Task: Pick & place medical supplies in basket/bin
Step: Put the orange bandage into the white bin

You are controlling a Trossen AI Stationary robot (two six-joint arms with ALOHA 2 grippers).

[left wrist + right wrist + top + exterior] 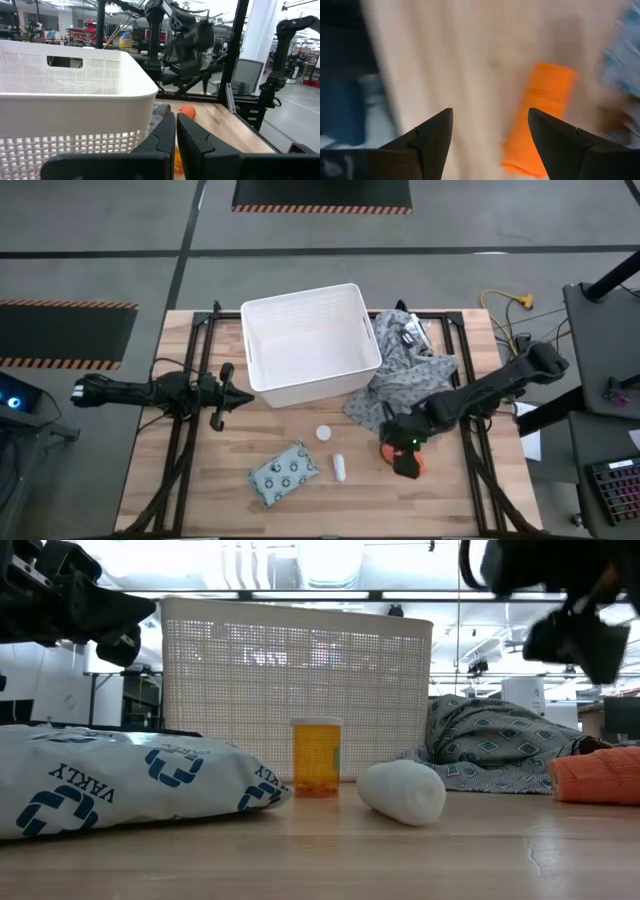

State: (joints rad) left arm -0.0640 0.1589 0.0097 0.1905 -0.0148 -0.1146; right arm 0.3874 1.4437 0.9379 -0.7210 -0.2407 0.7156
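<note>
- Here the right gripper (490, 142) hangs well above the tabletop (480, 500) with its two dark fingers spread wide and nothing between them.
- Ahead of those fingers lies the orange roll (540, 117), a soft, tapered orange-red bundle resting on the wood; in the high view it sits at the right-front of the table, partly under the gripper and just beside the grey patterned cloth (405, 375).
- It looks like rolled fabric or bandage wrap: light, compressible and not slippery, so I judge it will give under the fingers rather than slide. The best hold is probably across its short width near the middle, fingers straddling both long sides.
- Closing near the thin end risks pinching only a loose layer, and the cloth hem close by could get caught.
- Toward the table's middle stand a small amber pill bottle (317, 757) with a white cap, upright and rigid, and a white roll (401, 791) lying on its side, likely light and apt to roll.
- The dotted packet (285, 473) lies flat at the front, plump and puffy, standing up well off the table.
- The white perforated bin (262, 370) stands at the back centre, well apart from the orange roll.
- The left gripper (176, 131) waits beside the bin's left wall, fingers pressed together and empty.
</note>
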